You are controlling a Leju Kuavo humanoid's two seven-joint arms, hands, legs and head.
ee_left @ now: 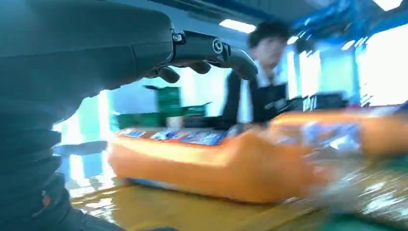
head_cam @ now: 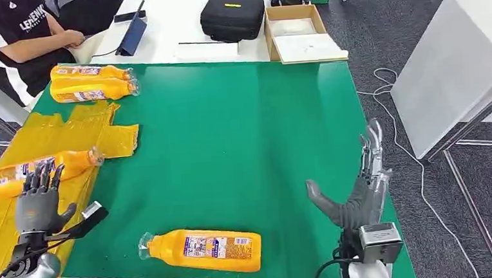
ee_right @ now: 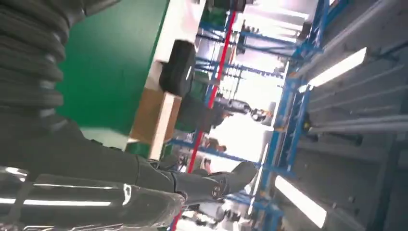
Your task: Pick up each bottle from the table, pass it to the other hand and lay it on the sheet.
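Note:
Several orange bottles with printed labels are in the head view. One bottle (head_cam: pixel 39 170) lies on the yellow sheet (head_cam: pixel 56 134) at the table's left, right in front of my left hand (head_cam: pixel 36 204). That hand's fingers are spread and hold nothing. In the left wrist view the same bottle (ee_left: pixel 216 163) lies on the sheet, with my fingers (ee_left: pixel 211 48) hanging above it and apart from it. Another bottle (head_cam: pixel 202 248) lies on the green mat (head_cam: pixel 243 133) near the front edge. Two bottles (head_cam: pixel 91 82) lie side by side at the far left. My right hand (head_cam: pixel 362 186) stands empty at the mat's right edge, fingers stretched.
A person (head_cam: pixel 11 31) sits at the far left corner. Behind the mat, a white table holds a black case (head_cam: pixel 232 14), a cardboard box (head_cam: pixel 295 29) and a tablet (head_cam: pixel 132 33). A white table (head_cam: pixel 458 61) stands to the right, with cables (head_cam: pixel 390 104) on the floor.

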